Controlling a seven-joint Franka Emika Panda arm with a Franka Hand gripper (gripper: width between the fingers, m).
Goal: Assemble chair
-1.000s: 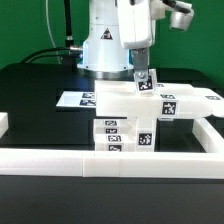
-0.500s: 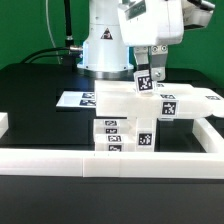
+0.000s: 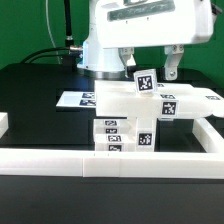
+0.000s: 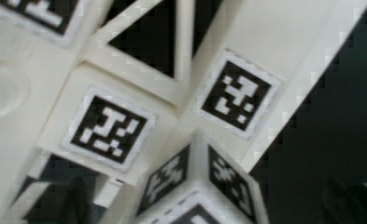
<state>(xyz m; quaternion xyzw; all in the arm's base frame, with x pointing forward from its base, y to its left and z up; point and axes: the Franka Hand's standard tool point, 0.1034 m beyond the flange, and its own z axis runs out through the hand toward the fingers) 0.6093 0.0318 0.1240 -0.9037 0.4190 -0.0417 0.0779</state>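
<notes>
The chair is a partly joined stack of white tagged pieces (image 3: 128, 118) in the middle of the table. A flat panel (image 3: 150, 100) lies across the top and tagged blocks (image 3: 112, 135) stand under it. A small upright tagged piece (image 3: 146, 82) rises from the panel. My gripper (image 3: 150, 68) hangs just above it, with one finger (image 3: 172, 64) on each side, spread wide and apart from the piece. The wrist view is filled by white pieces with tags (image 4: 109, 125), very close and blurred; my fingers do not show clearly there.
A low white border wall (image 3: 110, 165) runs along the front and up the exterior view's right side (image 3: 212, 130). The marker board (image 3: 75, 99) lies flat behind the stack on the left. The arm's base (image 3: 100, 45) and cables stand at the back.
My hand has turned about its vertical axis, so its broad side now faces the exterior camera and both fingers show spread apart. The small upright piece has stayed in place.
</notes>
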